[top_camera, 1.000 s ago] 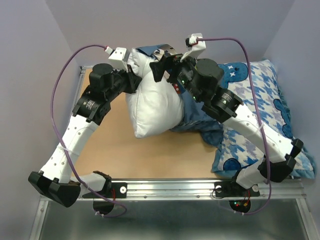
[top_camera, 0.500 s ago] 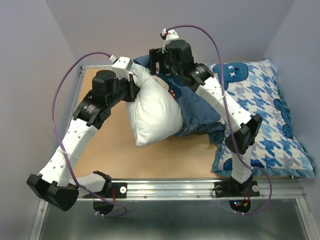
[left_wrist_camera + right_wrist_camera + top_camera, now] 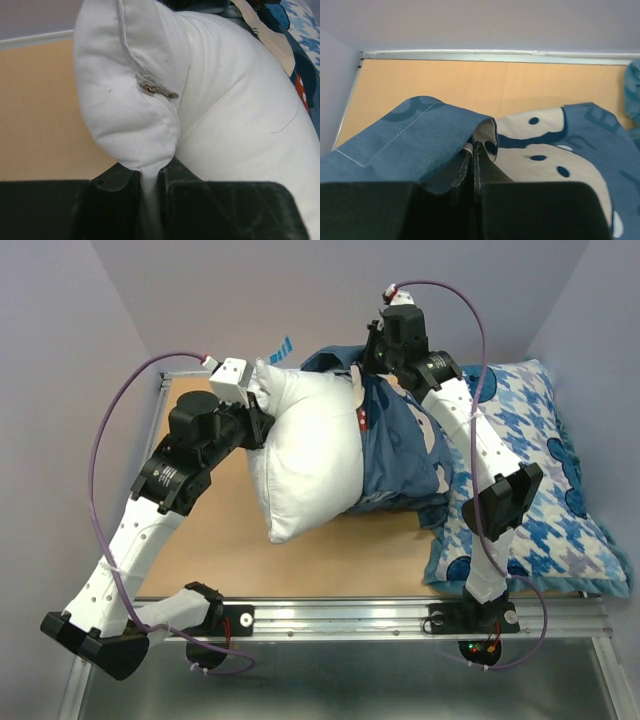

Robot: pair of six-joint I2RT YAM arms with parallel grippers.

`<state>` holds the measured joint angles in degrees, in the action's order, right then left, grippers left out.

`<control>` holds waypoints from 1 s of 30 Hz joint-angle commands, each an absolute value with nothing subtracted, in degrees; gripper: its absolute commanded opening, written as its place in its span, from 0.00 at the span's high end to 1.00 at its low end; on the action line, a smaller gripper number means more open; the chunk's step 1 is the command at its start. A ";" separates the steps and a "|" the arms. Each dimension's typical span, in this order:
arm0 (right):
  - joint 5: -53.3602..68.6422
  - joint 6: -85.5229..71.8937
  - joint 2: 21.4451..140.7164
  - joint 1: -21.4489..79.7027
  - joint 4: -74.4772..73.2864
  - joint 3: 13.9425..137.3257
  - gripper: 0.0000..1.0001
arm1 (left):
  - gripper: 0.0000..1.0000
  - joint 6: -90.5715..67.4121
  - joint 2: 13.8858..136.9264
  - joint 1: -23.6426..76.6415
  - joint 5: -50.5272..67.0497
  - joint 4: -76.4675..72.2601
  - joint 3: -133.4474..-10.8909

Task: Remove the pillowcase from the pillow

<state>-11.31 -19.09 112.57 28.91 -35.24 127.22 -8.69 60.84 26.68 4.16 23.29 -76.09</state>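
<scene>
Pale lilac walls are closing in a tan wooden tabletop [image 3: 230, 540], and the pillow [image 3: 305, 455] is lying across its middle, white and plump, bending, with its near end bare. At the zipped corner the left gripper [image 3: 150, 176] is pinching hard, jaws clamped on a fold of white cloth just below the zipper pull [image 3: 158, 90]. Judging by that hold, it is serving as the anchor, so the stuffing is not travelling with the cover. Toward the far edge of the table the right gripper [image 3: 474, 150] is biting on the stitched hem of the pillowcase [image 3: 400, 445], jaws closed on a doubled fold of slate-blue fabric beside a printed monkey face [image 3: 545, 160]. The pillowcase is covering only the right-hand part of the pillow and bunching in wrinkles toward the houndstooth pillow [image 3: 540, 490] at the right, so the job is looking roughly half done. With the 2 arms gripping opposite things, the next move is probably calling for the hem being drawn off to the right; the thin pinch of white cloth could be slipping under load
</scene>
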 commanded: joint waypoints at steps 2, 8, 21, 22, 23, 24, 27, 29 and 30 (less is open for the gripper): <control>-15.47 -22.85 109.78 22.68 -34.80 122.53 0.98 | 1.00 -9.14 55.90 26.98 0.44 23.82 -79.45; -13.10 -26.18 113.63 16.18 -34.89 119.27 0.99 | 1.00 -10.72 51.95 27.07 -4.74 24.70 -82.61; -3.53 -32.25 113.14 13.62 -27.63 105.07 1.00 | 1.00 -15.02 67.22 13.81 -24.28 30.25 -97.74; -1.60 -32.43 111.29 13.97 -25.51 102.42 1.00 | 1.00 -15.12 68.11 12.23 -21.21 27.62 -96.52; -1.23 -32.69 108.49 14.24 -23.66 99.43 0.99 | 1.00 -15.55 70.38 9.26 -20.22 27.08 -96.50; -0.88 -32.96 107.15 14.24 -22.25 97.14 0.99 | 1.00 -15.99 71.88 7.23 -19.08 26.90 -96.85; 5.16 -33.75 103.29 14.50 -13.84 86.00 0.99 | 1.00 -17.22 78.56 1.43 -14.07 28.30 -101.32; 6.67 -33.58 102.31 15.72 -10.13 83.51 0.99 | 0.99 -17.66 81.46 0.53 -10.48 27.95 -101.43; 6.94 -33.14 102.30 16.08 -9.50 82.97 0.99 | 0.94 -17.67 82.00 0.53 -9.68 27.51 -100.90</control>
<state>6.59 -34.98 104.40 17.58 -15.68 88.05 -18.31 81.95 4.51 -6.79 33.91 -96.44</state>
